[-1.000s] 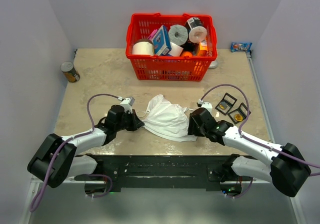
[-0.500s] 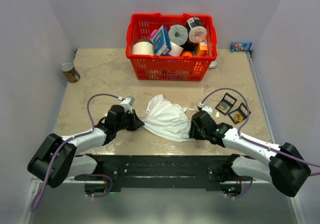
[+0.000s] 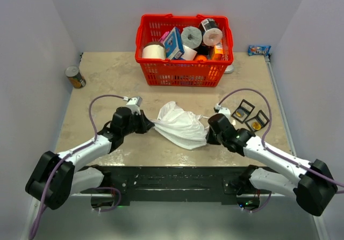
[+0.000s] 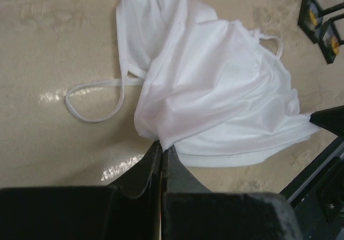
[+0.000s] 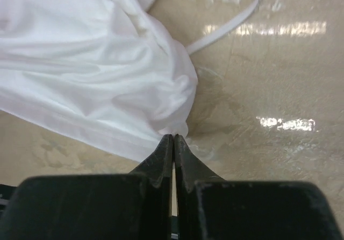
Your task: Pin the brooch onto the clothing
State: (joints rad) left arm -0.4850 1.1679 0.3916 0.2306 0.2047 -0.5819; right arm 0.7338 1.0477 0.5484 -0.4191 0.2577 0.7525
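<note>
The shirt (image 3: 180,126) lies bunched in the middle of the tan surface (image 3: 107,79), between the two arms. It is plain white and thin. The cloth is gathered into soft folds and ridges, and a stitched hem runs along its near edge. A narrow white loop of fabric (image 4: 91,97) trails off it and lies flat on the surface.

The left end effector (image 3: 152,124) has its fingers pressed together on the shirt's left edge. In the left wrist view the tips (image 4: 162,146) pinch a small peak of cloth. The right end effector (image 3: 206,136) is clamped the same way on the shirt's lower right corner. In the right wrist view its fingers (image 5: 173,139) meet on the hem, with no gap showing.

The brooch (image 3: 257,125) sits well to the right of the shirt, inside a small black-framed box (image 3: 264,116). It shows as an orange-gold dot, too small to make out further. A second black box (image 3: 247,104) just beside it holds a similar gold speck, so which one is the brooch is not certain.

At the far side of the surface stands a red basket (image 3: 183,73) filled with paper rolls. A can (image 3: 75,77) sits at the left edge and a blue packet (image 3: 258,50) in the far right corner.
</note>
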